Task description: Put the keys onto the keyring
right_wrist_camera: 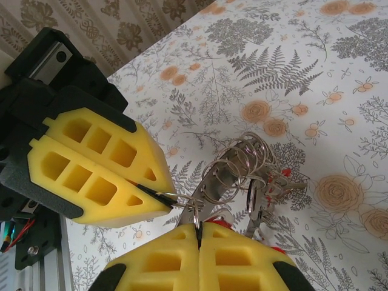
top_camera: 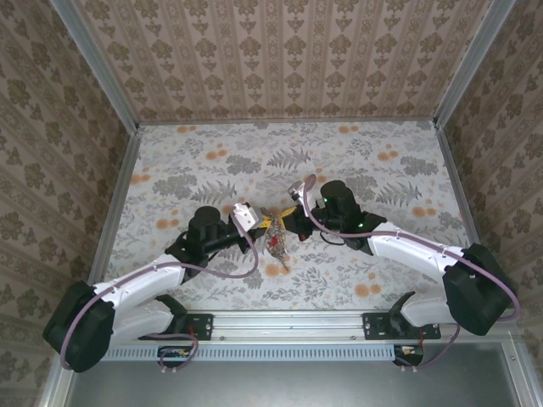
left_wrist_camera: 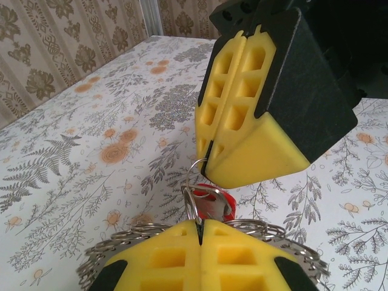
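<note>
Both grippers are clenched, tip to tip, above the middle of the flowered table.

From the right wrist we see the left gripper with its yellow pads pressed flat together, nipping a thin grey wire loop, the keyring, at its very tip. The wire runs the short way across to the right gripper, whose pads are also closed tight on thin metal at their seam. We cannot tell exactly which strand each pad pair pinches.

From the left wrist, the left gripper sits at the bottom and the right gripper just above it, almost touching.

The keyring lies stretched between the two tips, a short bit of wire running from one gripper to the other.

Just beyond the fingers hangs a cluster of small rings, and from it the keys, silver with red heads. Their blades point down at the table. From the top camera, the keys trail from between the left gripper and the right gripper toward the near edge.
</note>
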You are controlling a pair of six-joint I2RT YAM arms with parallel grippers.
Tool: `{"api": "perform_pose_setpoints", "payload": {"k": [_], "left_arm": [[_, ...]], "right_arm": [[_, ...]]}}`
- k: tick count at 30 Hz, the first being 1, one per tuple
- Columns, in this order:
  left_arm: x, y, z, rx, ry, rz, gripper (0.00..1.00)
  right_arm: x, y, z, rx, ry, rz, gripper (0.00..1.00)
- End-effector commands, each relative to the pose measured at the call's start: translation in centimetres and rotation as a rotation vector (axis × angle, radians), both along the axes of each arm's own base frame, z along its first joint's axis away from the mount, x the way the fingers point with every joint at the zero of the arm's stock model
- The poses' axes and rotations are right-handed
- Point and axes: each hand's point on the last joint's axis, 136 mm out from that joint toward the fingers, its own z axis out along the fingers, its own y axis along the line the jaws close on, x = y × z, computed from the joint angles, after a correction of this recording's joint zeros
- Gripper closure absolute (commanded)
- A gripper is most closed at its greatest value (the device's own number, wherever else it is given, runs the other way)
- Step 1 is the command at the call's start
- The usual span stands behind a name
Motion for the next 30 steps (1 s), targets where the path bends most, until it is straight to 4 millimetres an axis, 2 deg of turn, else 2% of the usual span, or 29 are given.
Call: {"api": "perform_pose_setpoints", "payload": {"k": [1, 13, 18, 30], "left_arm": [[-0.2, -0.9, 2.0, -0.030, -0.061, -0.038, 1.00], [0.3, -1.2, 2.4, -0.036, -0.060, -0.029, 1.00], [0.2, -1.1, 2.5, -0.042, -0.067, -0.025, 1.00], [0.5, -0.8, 2.8, -0.052, -0.078, 0.005, 1.00]], "right_arm": [[0.6, 0.3, 2.6, 0.053, -0.033, 0.002, 1.00], [-0.5, 1.2, 2.2, 0.044, -0.018, 0.077, 1.00], [0.1, 0.7, 1.7, 0.036, 0.020, 0.041, 1.00], [-0.9, -0.3, 0.3, 0.038, 0.068, 0.035, 1.00]]}}
